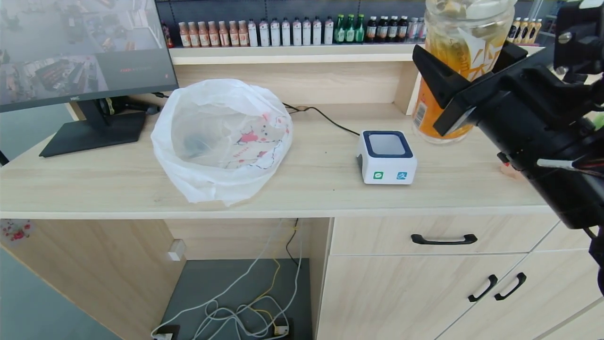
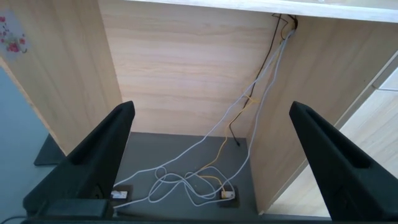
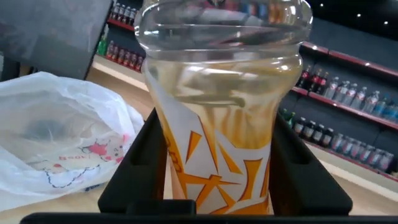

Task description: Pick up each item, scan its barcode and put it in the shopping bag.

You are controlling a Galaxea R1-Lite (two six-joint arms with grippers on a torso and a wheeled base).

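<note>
— What's the biggest thing in front of the robot?

— The pale wooden counter (image 1: 306,189). A dark monitor (image 1: 80,47) stands at its ten o'clock corner.

— And the bag?

— The white shopping bag (image 1: 222,137) sits open-mouthed on the counter, at four o'clock from the monitor. Something dark lies inside, too blurred to name.

— Where's the item?

— The plastic jar (image 1: 465,28), clear with an orange label, is at one o'clock from the barcode scanner (image 1: 387,158). The right gripper (image 1: 465,61) clamps it, one black finger on each side. The right wrist view shows the same grip (image 3: 217,180) on the plastic jar (image 3: 221,93). I can't tell whether its base touches the counter.

— The scanner itself?

— It's a small white box with its window facing up, at three o'clock from the bag and apart from it.

— The other arm?

— The left gripper (image 2: 214,162) is spread wide and holds nothing. It faces the recess under the counter, where cables (image 2: 205,180) lie tangled.
</note>
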